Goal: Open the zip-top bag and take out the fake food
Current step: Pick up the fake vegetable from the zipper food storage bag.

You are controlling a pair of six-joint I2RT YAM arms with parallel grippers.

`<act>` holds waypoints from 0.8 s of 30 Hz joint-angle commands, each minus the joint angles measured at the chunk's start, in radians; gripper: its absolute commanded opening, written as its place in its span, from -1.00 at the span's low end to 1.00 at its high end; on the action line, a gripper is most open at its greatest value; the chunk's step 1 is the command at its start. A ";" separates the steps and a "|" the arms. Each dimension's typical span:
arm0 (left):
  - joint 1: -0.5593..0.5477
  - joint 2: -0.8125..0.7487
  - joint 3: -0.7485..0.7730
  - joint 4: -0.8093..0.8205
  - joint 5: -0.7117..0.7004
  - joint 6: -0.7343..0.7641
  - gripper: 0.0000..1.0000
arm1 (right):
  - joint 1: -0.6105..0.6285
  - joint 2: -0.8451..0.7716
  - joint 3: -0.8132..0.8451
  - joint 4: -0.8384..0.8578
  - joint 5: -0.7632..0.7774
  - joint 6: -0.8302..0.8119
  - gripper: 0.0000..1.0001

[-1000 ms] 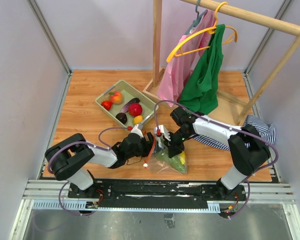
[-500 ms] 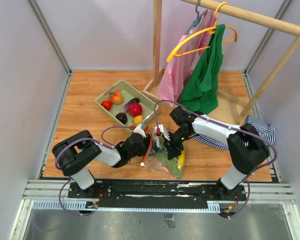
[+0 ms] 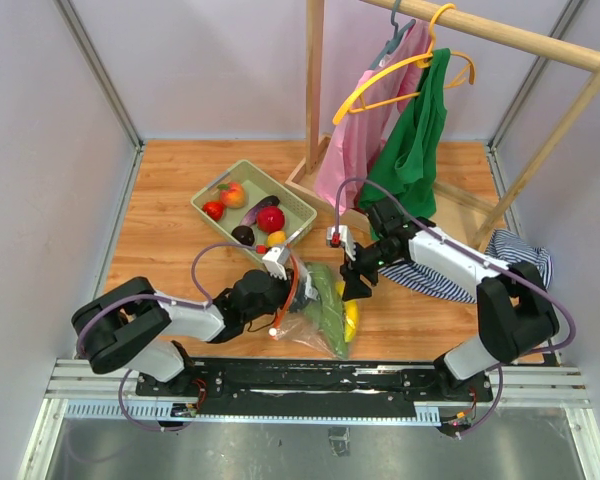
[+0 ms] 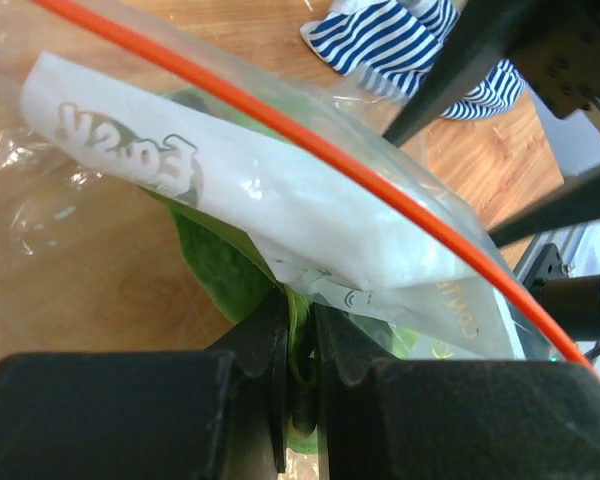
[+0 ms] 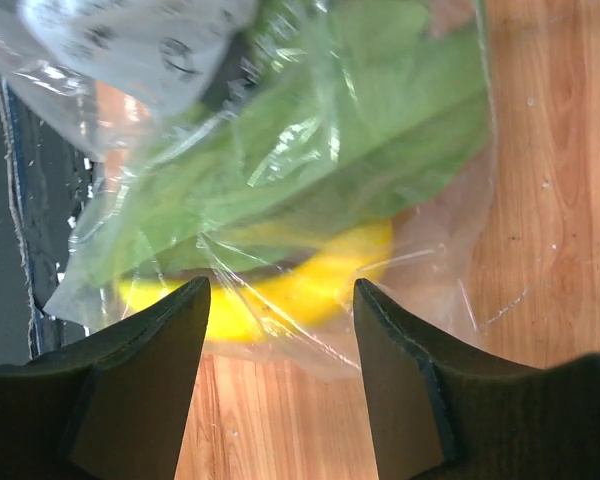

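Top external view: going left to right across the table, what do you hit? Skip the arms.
basket → bag → green shirt → striped cloth. The pink garment is left out because it overlaps the bag's span.

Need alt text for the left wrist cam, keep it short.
The left gripper is pinched shut on the clear zip-top bag just below its white label, with a green fake food piece inside behind the fingers. The bag's orange-red zip strip runs diagonally across the view, and a blue-and-white striped cloth lies on the wooden table beyond.
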 commanded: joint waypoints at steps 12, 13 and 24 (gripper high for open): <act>-0.009 -0.150 -0.065 0.137 0.017 0.299 -0.99 | -0.071 -0.044 -0.054 0.198 0.115 0.244 0.47; -0.009 -0.157 -0.068 0.137 0.018 0.307 -0.99 | -0.086 -0.056 -0.057 0.187 0.063 0.226 0.50; -0.009 -0.155 -0.044 0.157 0.089 0.384 -0.99 | -0.081 0.023 -0.027 0.109 -0.111 0.159 0.20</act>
